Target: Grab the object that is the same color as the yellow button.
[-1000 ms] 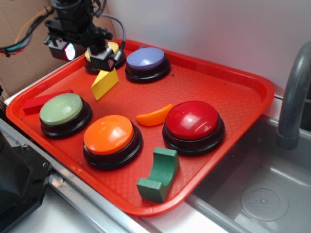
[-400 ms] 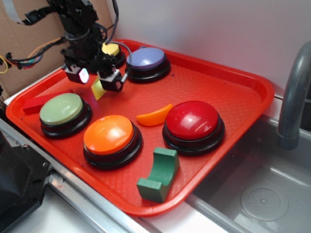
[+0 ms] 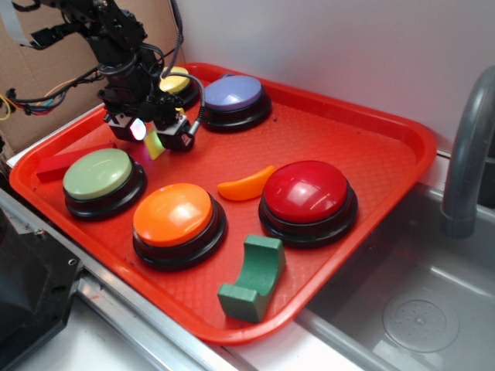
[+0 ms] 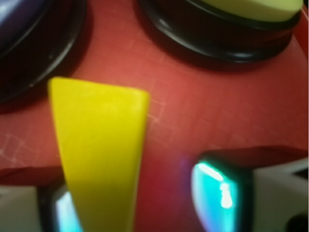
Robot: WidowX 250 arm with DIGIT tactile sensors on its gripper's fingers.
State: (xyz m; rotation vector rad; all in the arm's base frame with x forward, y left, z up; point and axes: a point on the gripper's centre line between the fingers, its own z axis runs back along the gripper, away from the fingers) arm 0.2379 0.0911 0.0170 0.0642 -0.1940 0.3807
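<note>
I judge the approach step done: my gripper straddles the yellow wedge, jaws spread, at the tray's ten o'clock beside the yellow button. Next: close squarely.

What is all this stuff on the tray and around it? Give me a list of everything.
tray: 1, red, under everything, beside the sink
yellow button: 1, back left corner of tray
purple button: 1, right of the yellow one
green button: 1, pale, left
orange button: 1, front
red button: 1, largest, right
yellow wedge: 1, between the gripper's fingers
orange curved piece: 1, centre
green arch block: 1, front edge
red block: 1, left edge
faucet: 1, grey, right
sink: 1, metal, lower right
gripper: 1, black, open around the wedge
</note>
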